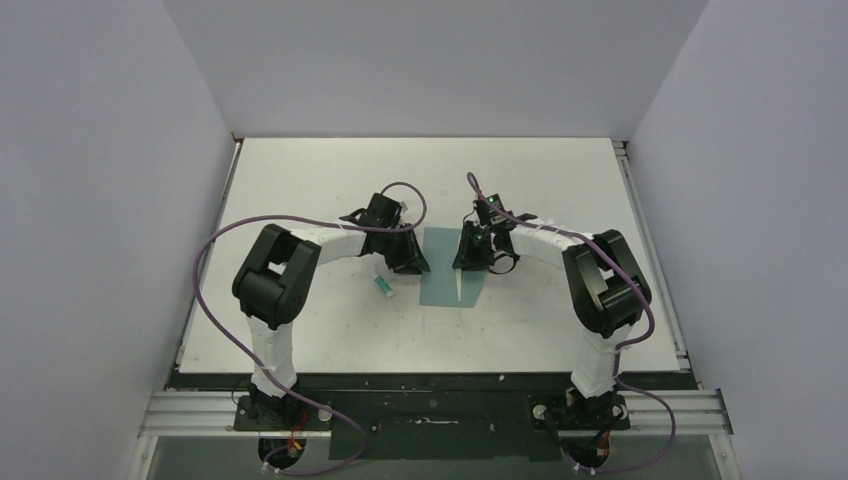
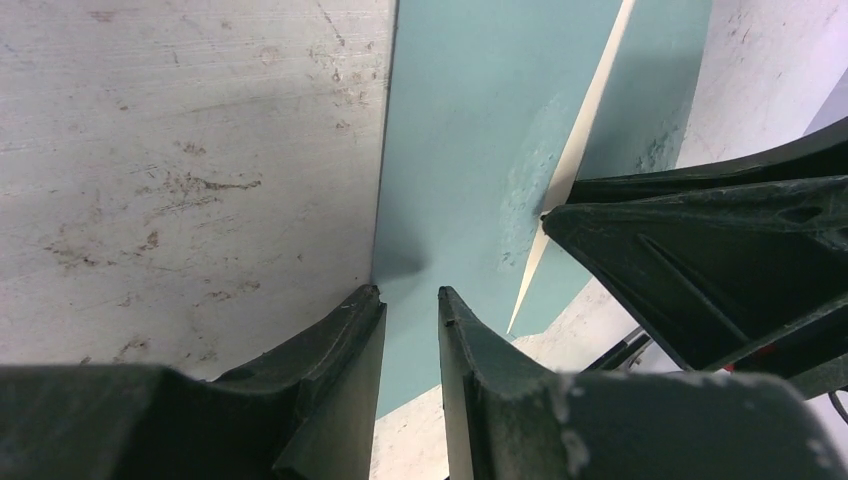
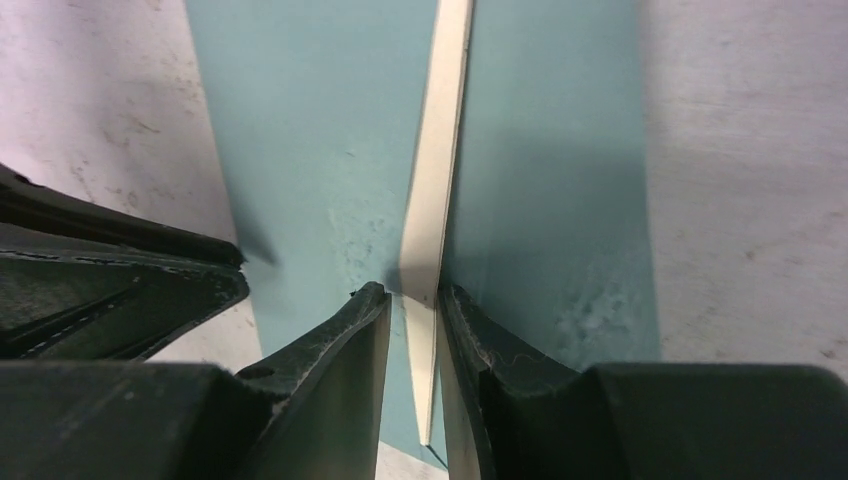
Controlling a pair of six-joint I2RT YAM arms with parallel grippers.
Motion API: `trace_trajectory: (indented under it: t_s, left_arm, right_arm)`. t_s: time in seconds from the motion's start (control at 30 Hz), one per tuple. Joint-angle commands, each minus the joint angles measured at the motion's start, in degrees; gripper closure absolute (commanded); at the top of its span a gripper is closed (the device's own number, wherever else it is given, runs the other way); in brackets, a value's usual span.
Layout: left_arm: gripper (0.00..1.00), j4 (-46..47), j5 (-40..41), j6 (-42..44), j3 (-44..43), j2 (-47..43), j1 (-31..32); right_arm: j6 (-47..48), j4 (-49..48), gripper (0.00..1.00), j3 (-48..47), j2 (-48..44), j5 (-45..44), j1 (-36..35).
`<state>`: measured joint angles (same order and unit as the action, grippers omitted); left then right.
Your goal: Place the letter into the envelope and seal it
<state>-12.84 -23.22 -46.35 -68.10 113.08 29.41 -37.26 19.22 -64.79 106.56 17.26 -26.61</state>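
Note:
The teal envelope lies flat at mid-table, between the two grippers. A narrow cream strip runs along a slanted fold edge on its face, and also shows in the left wrist view. Of the letter, at most this pale strip shows; the tan sheet is hidden. My left gripper is nearly shut and empty, with its tips down at the envelope's left edge. My right gripper is nearly shut and empty. Its tips straddle the cream strip on the envelope.
A small white-and-green glue tube lies on the white table just left of the envelope, near my left gripper. My right gripper stands close opposite it. Grey walls enclose the table on three sides.

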Motion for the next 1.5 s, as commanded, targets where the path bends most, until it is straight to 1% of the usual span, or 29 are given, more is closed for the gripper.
trace_trajectory:
  t_s: [0.0, 0.07, 0.17, 0.2, 0.3, 0.37, 0.43, 0.6, 0.73, 0.87, 0.93, 1.1, 1.23, 1.3, 1.47]
  left_arm:
    - [0.74, -1.9, 0.7, 0.0, 0.2, 2.7, 0.7]
    - [0.75, -2.0, 0.8, 0.1, 0.2, 2.8, 0.7]
    - [0.75, -1.7, 0.9, 0.3, 0.3, 2.6, 0.5]
    - [0.74, -1.6, 0.9, 0.4, 0.3, 2.5, 0.4]
    - [0.73, -0.2, 0.7, 1.0, 0.4, 1.5, 0.3]
    - [0.72, 0.1, 1.0, 1.2, 0.2, 0.8, 0.0]
    - [0.71, 0.1, 1.0, 1.2, -0.1, 0.4, -0.4]
    - [0.7, 0.2, 0.3, 2.1, -0.6, -1.0, -1.8]
    - [0.67, 0.3, 0.1, 4.3, -1.1, -3.7, -2.7]
    - [0.63, -2.1, 2.0, 6.9, -2.1, -6.0, -3.0]
    - [0.62, -4.0, 2.2, 7.1, -2.8, -5.6, -2.9]
    - [0.59, -5.5, 1.0, 5.9, -2.8, -3.0, -1.8]
    - [0.57, -5.2, -0.7, 4.5, -2.6, -1.4, -0.1]
    - [0.58, -5.1, -1.2, 3.9, -2.6, -0.8, 0.5]
    - [0.66, -5.8, -1.9, 3.4, -2.9, 0.8, 0.7]
  right_arm:
    - [-1.7, -3.3, 0.74, 1.2, 2.9, 3.5, -0.8]
    - [-1.6, -3.3, 0.74, 1.2, 2.8, 3.2, -0.7]
    - [-0.8, -3.8, 0.7, 1.3, 1.5, 2.4, -0.3]
    - [-0.4, -4.3, 0.67, 1.5, 0.7, 2.1, -0.2]
    - [0.3, -4.7, 0.52, 1.6, -0.4, 1.7, 0.8]
    - [0.4, -3.9, 0.46, 1.2, -0.9, 1.5, 1.3]
    - [0.5, -3.6, 0.43, 1.4, -2.5, 0.9, 1.7]
    - [1.3, -3.2, 0.42, 1.9, -8.4, -0.5, 3.2]
    - [2.2, -3.6, 0.4, 4.0, -14.0, -1.7, 5.4]
    - [2.9, -0.8, 0.39, 4.7, -16.9, -6.0, 7.3]
    - [3.5, 0.6, 0.39, 4.7, -16.9, -6.8, 7.2]
    - [4.8, -0.6, 0.39, 4.9, -14.7, -1.5, 4.3]
    - [2.3, -3.0, 0.38, 5.7, -11.3, 0.8, 1.6]
    - [0.8, -4.9, 0.38, 6.5, -9.9, 1.6, 0.9]
    - [0.3, -5.1, 0.41, 6.3, -6.2, 1.7, 0.5]
